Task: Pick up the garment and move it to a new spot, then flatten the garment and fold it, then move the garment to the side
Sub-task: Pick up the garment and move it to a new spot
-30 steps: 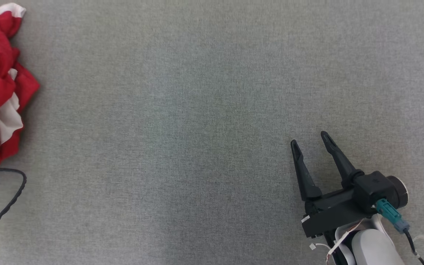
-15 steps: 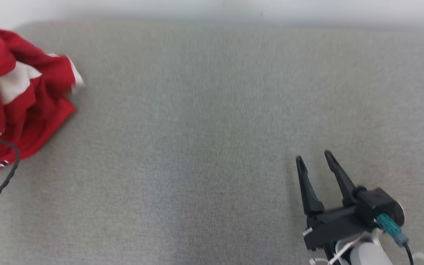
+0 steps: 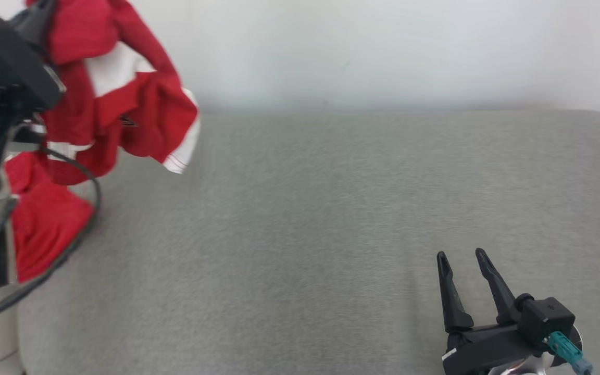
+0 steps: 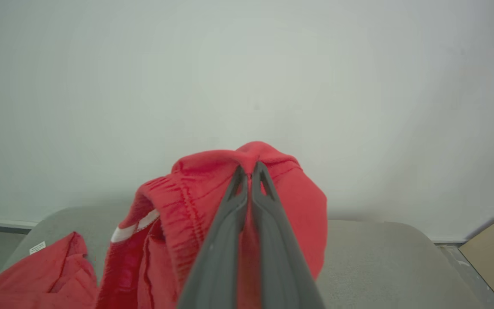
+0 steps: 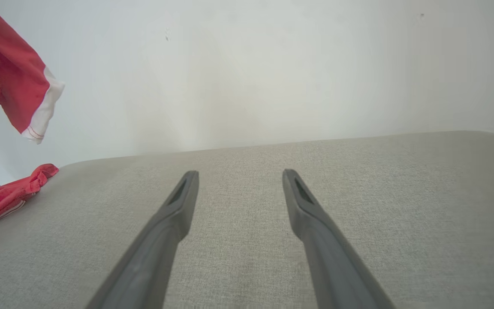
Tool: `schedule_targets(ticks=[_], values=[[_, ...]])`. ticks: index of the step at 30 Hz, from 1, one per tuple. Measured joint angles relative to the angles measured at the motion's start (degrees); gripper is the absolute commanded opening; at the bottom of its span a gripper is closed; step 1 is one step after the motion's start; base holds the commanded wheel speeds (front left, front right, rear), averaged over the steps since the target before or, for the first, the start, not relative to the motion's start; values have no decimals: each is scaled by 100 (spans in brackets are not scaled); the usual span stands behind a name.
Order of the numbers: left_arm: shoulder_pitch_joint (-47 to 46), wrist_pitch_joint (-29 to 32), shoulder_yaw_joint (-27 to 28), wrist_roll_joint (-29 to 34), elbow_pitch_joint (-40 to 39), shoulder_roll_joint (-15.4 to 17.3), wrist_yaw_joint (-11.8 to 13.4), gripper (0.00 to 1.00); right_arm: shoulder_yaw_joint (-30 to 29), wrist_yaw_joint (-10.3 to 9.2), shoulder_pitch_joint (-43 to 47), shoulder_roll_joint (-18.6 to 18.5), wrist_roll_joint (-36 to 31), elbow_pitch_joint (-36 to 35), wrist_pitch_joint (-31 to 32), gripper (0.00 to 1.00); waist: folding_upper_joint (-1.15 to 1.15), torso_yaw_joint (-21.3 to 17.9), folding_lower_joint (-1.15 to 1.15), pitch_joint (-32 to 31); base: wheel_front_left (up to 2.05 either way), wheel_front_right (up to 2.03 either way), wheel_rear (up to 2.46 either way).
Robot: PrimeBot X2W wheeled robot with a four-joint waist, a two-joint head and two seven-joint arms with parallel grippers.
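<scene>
Head view: red & white garment (image 3: 117,99) hangs high up at the far left, over the left end of the grey bench (image 3: 331,234). The left gripper (image 4: 250,171) has it. In left wrist view its fingers (image 4: 225,231) are squeezed tight together w/ a fold of red cloth pinched btwn them, right at the tips. The cloth drops down from there, so its long way runs up & down, not flat. Its low end looks like it lies on the bench by the left edge, but I can't tell if that bit is joined on or just a loose fold.

The right gripper (image 3: 461,255) sits low at the right, well apart from the garment. Its fingers (image 5: 165,231) are spread wide & hold nothing, w/ just bare bench under them. They point toward the white wall (image 3: 383,52).

What matters next, I think: the big bare part of the bench is to the right of the garment, btwn it & the right gripper. So the left arm is the near one & the one to carry it. A new spot prob means a swing to the right, then a drop. The job is only at its first step, w/ no flat & no fold yet. A black cable (image 3: 89,203) loops close by the hanging cloth & could snag it
</scene>
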Motion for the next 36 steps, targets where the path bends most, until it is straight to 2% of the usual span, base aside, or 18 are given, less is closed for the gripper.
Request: schedule_targets(ticks=[7, 8, 16, 22, 29, 34, 35, 36], values=[[73, 120, -361, -258, -352, -437, -186, 0, -103, 0, 152, -2, 32, 16, 9, 100, 1, -638, 1, -227, 0, 0, 0], [171, 141, -459, -300, -450, -538, -232, 0, -134, 0, 190, 2, 41, -4, 23, 100, 0, -848, 1, -266, 0, 0, 0], [785, -21, -733, -238, -450, -704, -275, 0, -222, 0, 265, -2, 42, -157, 60, 100, 1, -1665, 1, -310, 0, 0, 0], [1820, -681, -534, -557, -54, -1133, -235, 0, -109, 0, 274, -1, 100, -183, 103, 100, 1, -2200, 2, -282, 0, 0, 0], [2800, -1736, -757, -118, 944, -1268, -285, 0, -34, 0, 275, -1, 77, -263, 209, 100, 1, -2641, 2, -215, 0, 0, 0], [3062, -2395, -1035, 165, 1512, -1367, -328, 0, -46, 0, 347, -1, -22, -338, 341, 100, 1, -2666, 2, -159, 0, 0, 0], [3098, -2505, -1111, 232, 1590, -1379, -328, 35, -48, 0, 363, -1, -29, -363, 360, 100, 1, -2642, 2, -162, 0, 0, 0], [3127, -2611, -1173, 287, 1652, -1392, -334, 64, -43, 0, 374, -1, -32, -387, 381, 100, 1, -2612, 2, -169, 0, 0, 0]])
